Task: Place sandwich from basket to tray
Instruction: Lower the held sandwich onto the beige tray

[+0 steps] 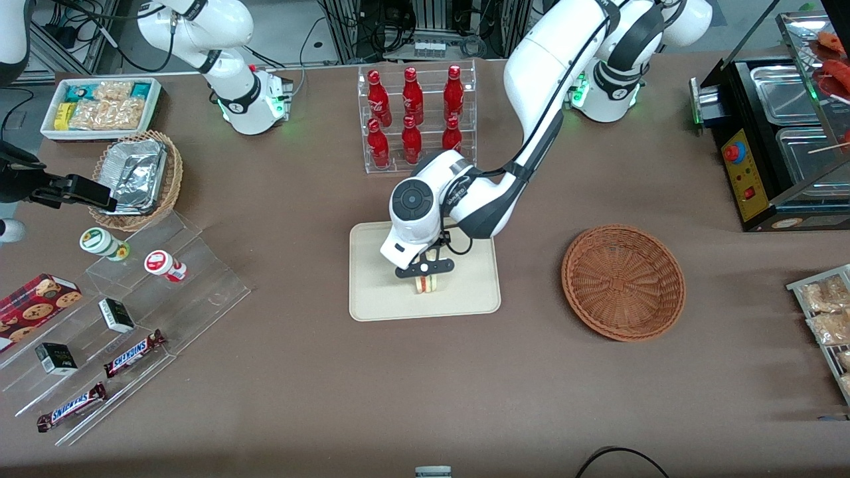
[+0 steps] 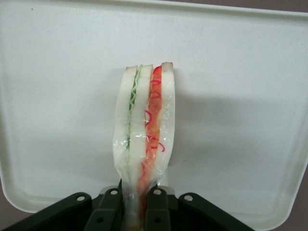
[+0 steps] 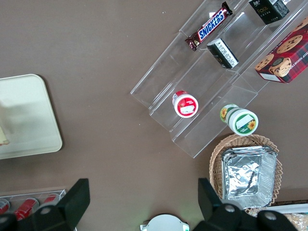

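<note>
Gripper: the left arm's gripper [image 1: 425,268] is hanging low over the tray, fingers clamping the sandwich between them; in the wrist view the gripper [image 2: 139,202] is squeezing the wrapped wedge at its narrow end.

Sandwich: the sandwich [image 1: 427,283] is standing on edge right at the tray surface, at about the 5 o'clock part of the tray as the front camera sees it; whether it is resting on the tray or hanging just above it, I cannot tell. Up close, the sandwich [image 2: 144,134] is showing pale bread slices with a green layer beside a red one, all under clear wrap.

Tray: the tray [image 1: 378,292] is lying mid-table, cream and flat, and nothing but the sandwich is showing on its visible part; the tray [image 2: 57,96] is filling the wrist picture all round the wedge, and a corner of the tray [image 3: 29,120] is showing to the parked arm's camera.

Basket: the basket [image 1: 623,282] is sitting at 3 o'clock from the tray, well apart, toward the working arm's end of the table, with nothing in it.

Bottles: the rack of red bottles [image 1: 415,113] is standing at 12 o'clock from the tray, farther from the front camera.

Foil basket: the lighter wicker basket with foil trays [image 1: 136,179] is sitting at about 10 o'clock from the tray, toward the parked arm's end.

Snack stand: the clear stepped stand [image 1: 119,325] with chocolate bars is lying at 9 o'clock from the tray.
</note>
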Action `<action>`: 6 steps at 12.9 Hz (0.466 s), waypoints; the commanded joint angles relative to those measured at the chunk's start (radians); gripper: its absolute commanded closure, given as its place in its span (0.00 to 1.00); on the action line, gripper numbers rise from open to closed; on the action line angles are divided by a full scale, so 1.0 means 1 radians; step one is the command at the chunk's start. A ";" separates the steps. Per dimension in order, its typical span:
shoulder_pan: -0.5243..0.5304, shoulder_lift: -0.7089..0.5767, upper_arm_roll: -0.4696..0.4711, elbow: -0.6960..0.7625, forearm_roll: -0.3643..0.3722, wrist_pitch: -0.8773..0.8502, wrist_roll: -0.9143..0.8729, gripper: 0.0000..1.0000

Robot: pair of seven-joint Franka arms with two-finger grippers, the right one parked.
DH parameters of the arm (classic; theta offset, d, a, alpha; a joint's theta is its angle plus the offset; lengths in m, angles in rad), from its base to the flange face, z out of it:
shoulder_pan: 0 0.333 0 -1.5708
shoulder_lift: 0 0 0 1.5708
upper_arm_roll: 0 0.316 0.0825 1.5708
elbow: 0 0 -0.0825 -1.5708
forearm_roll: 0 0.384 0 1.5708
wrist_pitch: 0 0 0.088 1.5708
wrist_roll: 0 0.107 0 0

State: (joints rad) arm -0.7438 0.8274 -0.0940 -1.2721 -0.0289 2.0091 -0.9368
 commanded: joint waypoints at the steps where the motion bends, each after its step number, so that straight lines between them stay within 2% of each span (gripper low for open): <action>1: -0.005 0.024 0.002 0.037 -0.014 0.003 -0.031 1.00; 4: -0.005 0.038 0.002 0.036 -0.012 0.034 -0.077 1.00; 5: -0.005 0.041 0.002 0.036 -0.012 0.040 -0.077 0.80; 6: -0.005 0.044 0.002 0.036 -0.012 0.045 -0.077 0.34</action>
State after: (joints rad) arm -0.7436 0.8465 -0.0939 -1.2719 -0.0293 2.0485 -0.9948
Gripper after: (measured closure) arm 0.806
